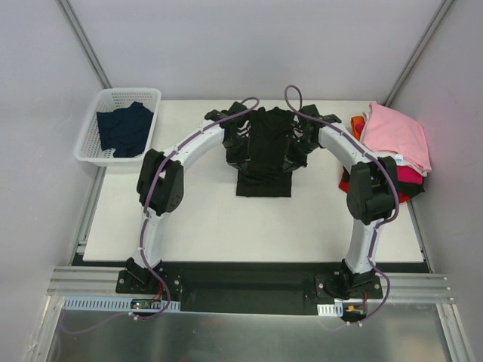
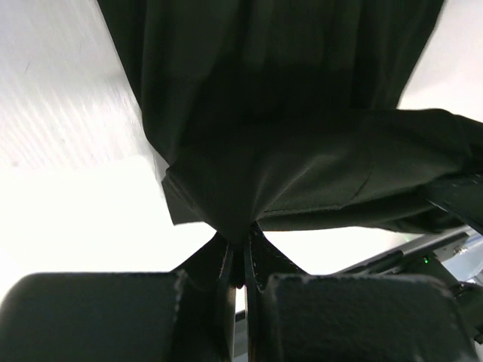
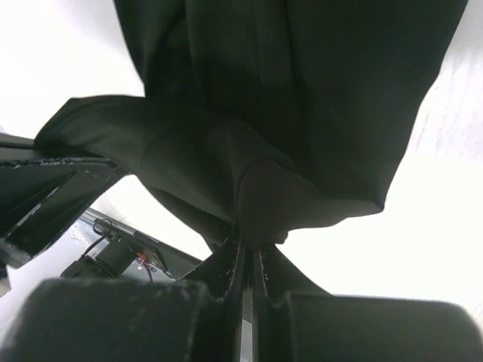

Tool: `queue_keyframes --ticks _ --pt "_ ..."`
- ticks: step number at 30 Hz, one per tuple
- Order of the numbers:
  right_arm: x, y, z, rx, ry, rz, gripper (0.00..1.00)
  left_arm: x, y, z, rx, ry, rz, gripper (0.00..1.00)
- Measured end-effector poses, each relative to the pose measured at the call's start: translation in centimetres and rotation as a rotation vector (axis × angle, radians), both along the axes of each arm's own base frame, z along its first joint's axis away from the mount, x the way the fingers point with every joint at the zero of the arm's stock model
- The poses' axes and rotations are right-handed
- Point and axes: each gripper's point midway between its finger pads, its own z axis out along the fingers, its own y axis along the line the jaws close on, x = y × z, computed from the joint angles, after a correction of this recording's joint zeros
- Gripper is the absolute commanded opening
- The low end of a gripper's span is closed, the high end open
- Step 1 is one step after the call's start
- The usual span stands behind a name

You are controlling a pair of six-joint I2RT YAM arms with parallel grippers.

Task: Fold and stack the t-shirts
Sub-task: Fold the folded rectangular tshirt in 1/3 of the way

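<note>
Left claw (image 2: pixel 240 253) is clamped down, fingers pressed together on a bunched fold of the black soft-cloth t-shirt (image 2: pixel 302 173). Right claw (image 3: pixel 249 253) is doing the same, pinching its own gathered fold, with dark fabric spilling out above it. Seen from above, that shirt hangs between the two claws over the middle of the white tabletop (image 1: pixel 211 226), its nearer edge lying flat on the surface. Further back on the left, a white plastic mesh basket (image 1: pixel 128 92) sits at the corner with a crumpled dark navy t-shirt (image 1: pixel 124 128) inside. Far right, a folded pink t-shirt (image 1: pixel 396 132) tops a pile, with orange cloth (image 1: pixel 356 123), magenta cloth (image 1: pixel 411 175) and red cloth (image 1: pixel 346 181) peeking out from under it.
</note>
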Motion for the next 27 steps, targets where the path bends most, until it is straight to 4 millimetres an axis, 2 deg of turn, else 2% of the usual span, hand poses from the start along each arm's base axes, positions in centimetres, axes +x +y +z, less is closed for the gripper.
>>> queue_keyframes --ticks 7,17,20,21,22,23,25,26,27 --pt "1.1 -0.2 -0.9 -0.001 0.019 0.0 0.01 0.8 -0.2 -2.5 0.017 0.036 0.001 0.0" --pt "2.7 -1.1 -2.4 0.004 0.058 -0.015 0.01 1.9 -0.9 -2.3 -0.008 0.025 0.005 0.0" --pt "3.6 -1.2 -2.9 0.007 0.062 -0.018 0.08 2.2 -1.1 -3.0 -0.008 0.035 0.005 0.02" --pt "3.8 -1.3 -3.1 0.009 0.066 -0.019 0.13 2.4 -1.1 -3.4 -0.006 0.04 0.008 0.04" --pt "4.0 -1.3 -3.3 0.012 0.071 -0.02 0.17 2.5 -1.1 -3.7 -0.005 0.043 0.009 0.11" --pt "4.3 -1.3 -3.6 0.014 0.073 -0.021 0.19 2.7 -1.1 -3.9 -0.004 0.045 0.011 0.26" --pt "4.7 -1.4 -4.1 0.012 0.076 -0.024 0.2 3.3 -1.1 -4.4 -0.003 0.044 0.015 0.46" --pt "4.9 -1.6 -4.5 0.011 0.079 -0.029 0.2 3.7 -1.1 -4.7 -0.002 0.046 0.022 0.65" --pt "5.2 -1.7 -4.7 0.011 0.078 -0.034 0.2 3.9 -1.0 -4.9 0.0 0.047 0.022 0.73"
